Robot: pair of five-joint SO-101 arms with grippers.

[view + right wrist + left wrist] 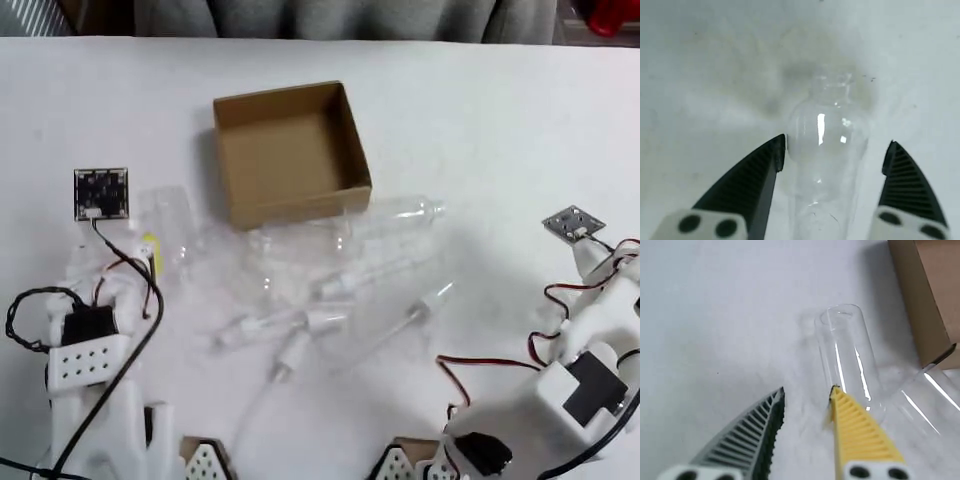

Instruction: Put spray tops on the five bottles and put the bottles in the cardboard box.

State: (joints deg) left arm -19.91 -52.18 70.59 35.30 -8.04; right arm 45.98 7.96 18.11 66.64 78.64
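Observation:
The open cardboard box (pixel 290 150) sits at the table's middle back. Several clear bottles lie in front of it, one to its left (pixel 170 222) and one to its right (pixel 400 215). Several white spray tops (pixel 320 322) with long tubes lie nearer the front. My left gripper (pixel 807 390) is open, its yellow finger (pixel 855 430) beside a lying bottle (pixel 847 355) near the box corner (pixel 930 295). My right gripper (pixel 836 141) is open, with a clear bottle (pixel 827 150) between its black fingers (pixel 755 175), untouched as far as I can see.
The left arm (pixel 95 340) stands at the front left and the right arm (pixel 590 360) at the front right, both with loose cables. The table (pixel 480 110) is white, with open surface behind and beside the box.

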